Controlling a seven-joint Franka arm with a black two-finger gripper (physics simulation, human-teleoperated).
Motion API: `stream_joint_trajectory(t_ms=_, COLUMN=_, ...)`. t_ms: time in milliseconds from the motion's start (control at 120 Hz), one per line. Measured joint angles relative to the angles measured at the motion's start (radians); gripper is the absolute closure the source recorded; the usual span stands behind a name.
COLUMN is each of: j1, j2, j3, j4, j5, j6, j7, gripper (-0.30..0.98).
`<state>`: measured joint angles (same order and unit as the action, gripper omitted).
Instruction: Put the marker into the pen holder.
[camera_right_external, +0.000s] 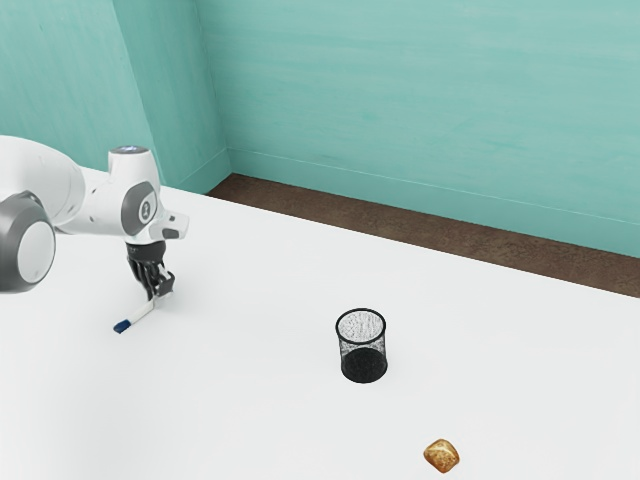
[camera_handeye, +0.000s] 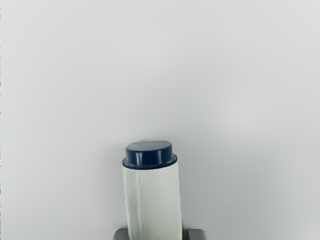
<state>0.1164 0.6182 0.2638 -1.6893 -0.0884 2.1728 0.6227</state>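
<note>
At the exterior view's left, the gripper (camera_right_external: 157, 296) points down close to the white table. It is shut on the marker (camera_right_external: 142, 313), near the end away from the blue part. The marker's blue end points toward the exterior view's lower left; whether it touches the table I cannot tell. In the wrist view, the white marker (camera_handeye: 153, 202) with its dark blue end stands out from between the fingertips of the gripper (camera_handeye: 158, 234). A black mesh pen holder (camera_right_external: 363, 364) stands upright on the table, well apart from the gripper, with no marker in it.
The white table (camera_right_external: 250, 400) extends around the pen holder. A small golden-brown object (camera_right_external: 441, 456) lies beyond the holder, toward the exterior view's lower right. Behind the table's far edge are a brown floor and a teal wall.
</note>
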Motion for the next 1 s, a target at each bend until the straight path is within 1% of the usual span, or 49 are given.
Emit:
stream_joint_trajectory(t_ms=267, j1=-0.002, j2=-0.016, j3=0.000, j4=-0.006, j5=0.003, j6=0.003, j7=0.000, gripper=0.70)
stream_joint_trajectory(t_ms=333, j1=-0.004, j2=-0.032, j3=-0.003, j4=-0.012, j5=-0.015, j6=0.018, j7=-0.001, gripper=0.72)
stream_joint_trajectory(t_ms=400, j1=-0.006, j2=-0.052, j3=-0.009, j4=-0.014, j5=-0.053, j6=0.052, j7=-0.003, gripper=0.72)
stream_joint_trajectory(t_ms=467, j1=-0.007, j2=-0.093, j3=-0.041, j4=-0.043, j5=-0.085, j6=0.118, j7=-0.005, gripper=0.73)
stream_joint_trajectory(t_ms=508, j1=-0.007, j2=-0.141, j3=-0.072, j4=-0.068, j5=-0.096, j6=0.167, j7=-0.008, gripper=0.73)
stream_joint_trajectory(t_ms=583, j1=-0.008, j2=-0.252, j3=-0.121, j4=-0.140, j5=-0.106, j6=0.252, j7=-0.013, gripper=0.74)
stream_joint_trajectory(t_ms=708, j1=-0.009, j2=-0.350, j3=-0.149, j4=-0.186, j5=-0.113, j6=0.341, j7=-0.022, gripper=0.75)
stream_joint_trajectory(t_ms=783, j1=-0.007, j2=-0.386, j3=-0.159, j4=-0.205, j5=-0.115, j6=0.372, j7=-0.027, gripper=0.75)
stream_joint_trajectory(t_ms=1000, j1=-0.009, j2=-0.423, j3=-0.203, j4=-0.232, j5=-0.122, j6=0.421, j7=-0.037, gripper=0.76)
